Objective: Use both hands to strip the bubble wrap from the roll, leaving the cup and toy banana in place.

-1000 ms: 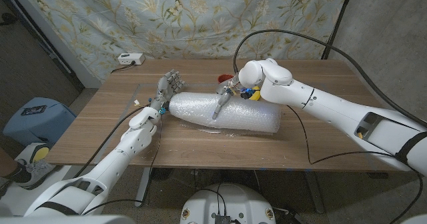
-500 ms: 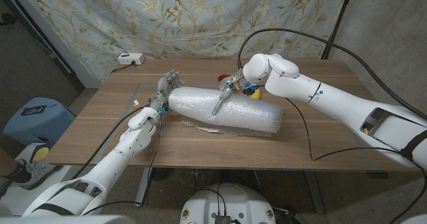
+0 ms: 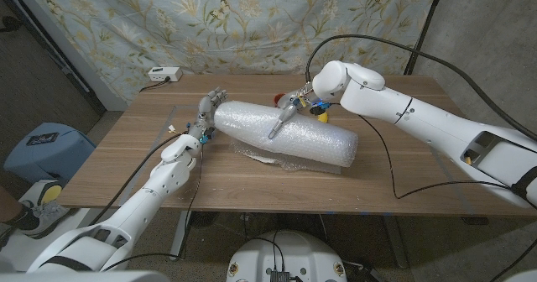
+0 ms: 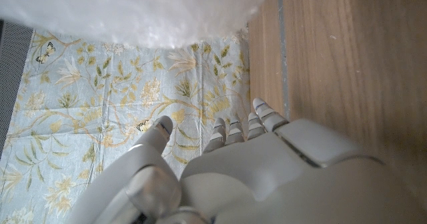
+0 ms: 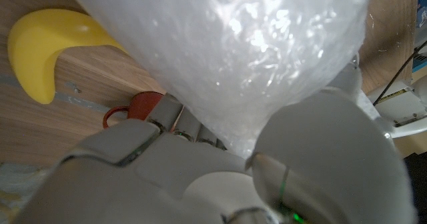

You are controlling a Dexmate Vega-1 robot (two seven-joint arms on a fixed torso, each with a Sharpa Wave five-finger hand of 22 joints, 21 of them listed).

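The bubble wrap roll (image 3: pixel 289 135) lies across the middle of the table (image 3: pixel 419 194), its left end raised off the wood. A loose flap of wrap (image 3: pixel 267 159) trails on the table under it. My right hand (image 3: pixel 289 111) grips the wrap on top of the roll; in the right wrist view the wrap (image 5: pixel 253 57) sits between thumb and fingers (image 5: pixel 133 151). My left hand (image 3: pixel 205 117) stands at the roll's left end with fingers spread, holding nothing (image 4: pixel 233 171). The yellow toy banana (image 5: pixel 40 51) and the red cup (image 5: pixel 137 107) sit behind the roll, mostly hidden in the head view.
A white power box (image 3: pixel 164 75) sits at the table's back left corner. A black cable (image 3: pixel 388 177) loops over the right side of the table. A floral cloth (image 3: pixel 252 22) hangs behind. A blue stool (image 3: pixel 42 146) stands on the floor to the left.
My right hand has moved up and back with the wrap, lifting the roll's left end. A loose layer has come away underneath. My left hand has stayed at the roll's end.
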